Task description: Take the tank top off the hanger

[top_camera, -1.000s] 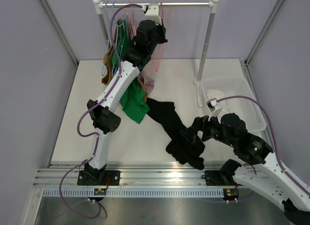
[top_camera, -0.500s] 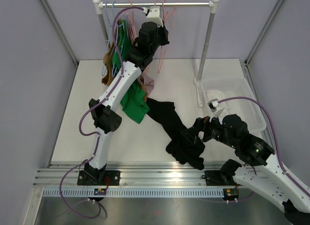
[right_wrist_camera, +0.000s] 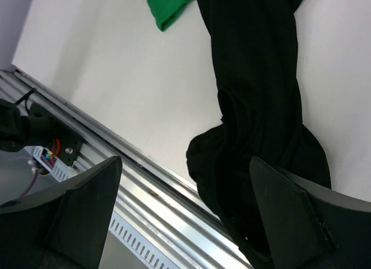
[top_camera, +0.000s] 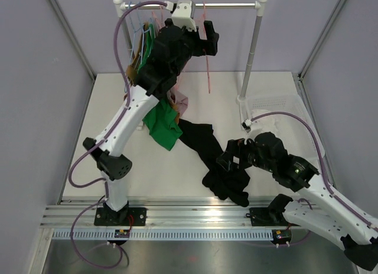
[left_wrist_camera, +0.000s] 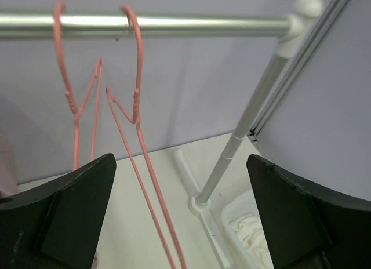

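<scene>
The black tank top (top_camera: 214, 159) lies crumpled on the table, off any hanger; it also fills the upper right of the right wrist view (right_wrist_camera: 261, 101). Two bare pink hangers (left_wrist_camera: 137, 83) hook over the silver rail (left_wrist_camera: 174, 24); one dangles from it in the top view (top_camera: 208, 70). My left gripper (top_camera: 207, 45) is raised just under the rail and open, its fingers (left_wrist_camera: 69, 217) wide apart with nothing between them, the hanger wires a little left of centre. My right gripper (top_camera: 227, 160) hovers open over the tank top's near end, fingers (right_wrist_camera: 307, 222) spread.
A green garment (top_camera: 163, 124) droops onto the table beside the tank top. More clothes hang at the rail's left end (top_camera: 140, 52). The rack's right pole (top_camera: 253, 55) stands by a white basket (top_camera: 292, 108) holding white cloth. A metal rail (top_camera: 189, 212) runs along the near edge.
My left gripper has opened, letting go of the pink hanger, and risen toward the rail; the hanger now hangs farther right. The right arm has shifted slightly left over the tank top.
</scene>
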